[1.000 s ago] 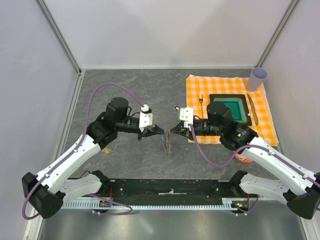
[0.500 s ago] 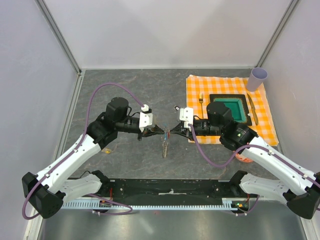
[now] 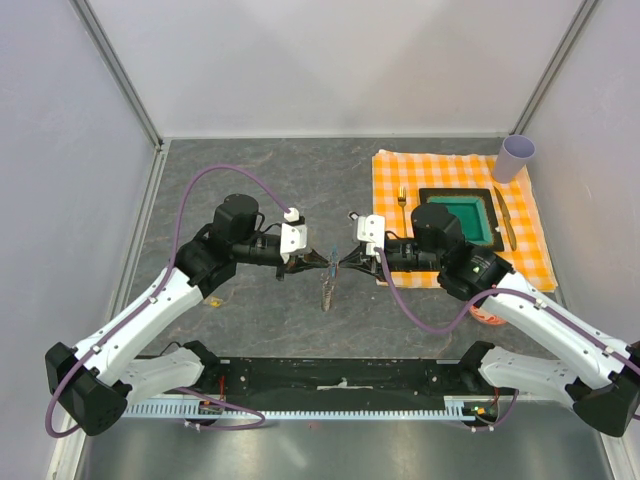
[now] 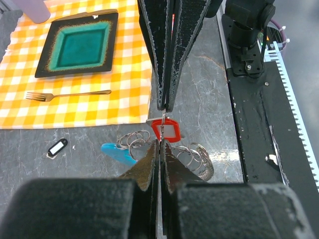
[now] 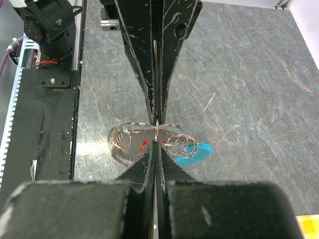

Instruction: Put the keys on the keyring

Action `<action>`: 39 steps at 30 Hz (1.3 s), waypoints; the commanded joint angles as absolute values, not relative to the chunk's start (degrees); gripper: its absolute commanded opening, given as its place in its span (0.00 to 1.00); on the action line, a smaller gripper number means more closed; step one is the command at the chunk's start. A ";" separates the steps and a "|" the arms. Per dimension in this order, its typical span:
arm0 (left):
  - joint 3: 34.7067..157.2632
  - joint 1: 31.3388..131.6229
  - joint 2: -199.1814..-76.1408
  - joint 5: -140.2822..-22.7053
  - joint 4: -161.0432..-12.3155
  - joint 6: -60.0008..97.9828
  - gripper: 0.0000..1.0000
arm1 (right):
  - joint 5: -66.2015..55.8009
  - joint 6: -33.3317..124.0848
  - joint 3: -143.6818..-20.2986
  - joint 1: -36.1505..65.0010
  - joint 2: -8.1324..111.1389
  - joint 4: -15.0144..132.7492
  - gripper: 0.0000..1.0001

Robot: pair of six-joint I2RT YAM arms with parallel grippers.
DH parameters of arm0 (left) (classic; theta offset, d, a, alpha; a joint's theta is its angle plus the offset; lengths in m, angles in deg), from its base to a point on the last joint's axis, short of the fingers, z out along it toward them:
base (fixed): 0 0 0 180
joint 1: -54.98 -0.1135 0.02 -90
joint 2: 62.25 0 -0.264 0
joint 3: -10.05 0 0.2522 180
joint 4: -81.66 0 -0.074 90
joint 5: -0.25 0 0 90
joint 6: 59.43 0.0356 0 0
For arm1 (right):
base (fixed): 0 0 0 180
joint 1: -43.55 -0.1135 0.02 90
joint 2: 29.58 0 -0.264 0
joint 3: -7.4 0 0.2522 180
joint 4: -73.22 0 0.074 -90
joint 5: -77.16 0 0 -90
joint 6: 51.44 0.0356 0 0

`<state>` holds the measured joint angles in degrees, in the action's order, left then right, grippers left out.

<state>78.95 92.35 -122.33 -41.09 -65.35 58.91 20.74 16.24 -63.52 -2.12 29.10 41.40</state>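
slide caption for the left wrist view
Tip to tip: left gripper and right gripper meet at the red-headed key, keyring dangling

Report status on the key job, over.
Left gripper shut on grey chain keyring with blue plastic piece. Right gripper shut on red-headed silver key, tips meeting midair. Nothing in the way.

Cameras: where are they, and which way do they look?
Top external: above, behind, looking down on the grey table; left arm, right arm show.
Left wrist: on the left arm, facing the orange checked cloth; left end effector shows.
Right wrist: on the right arm, facing left; right end effector shows.
Wrists share the blue-tagged grey metal chain keyring.
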 commanded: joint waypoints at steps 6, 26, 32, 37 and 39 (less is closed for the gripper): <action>81.56 92.60 -121.14 -40.80 -70.51 55.89 0.02 | 19.94 16.41 -66.21 -3.64 30.10 42.94 0.00; 84.19 92.60 -122.63 -43.87 -68.67 52.46 0.02 | 18.62 14.48 -66.56 -5.58 30.01 41.97 0.00; 88.41 92.60 -123.60 -49.06 -64.28 50.35 0.02 | 16.78 13.51 -66.47 -5.93 28.96 41.18 0.00; 88.77 92.60 -123.08 -50.03 -64.71 47.10 0.02 | 15.37 13.43 -66.30 -6.11 28.34 41.01 0.00; 87.54 92.60 -121.59 -50.29 -66.11 44.99 0.02 | 15.02 13.69 -66.12 -6.19 28.43 41.35 0.00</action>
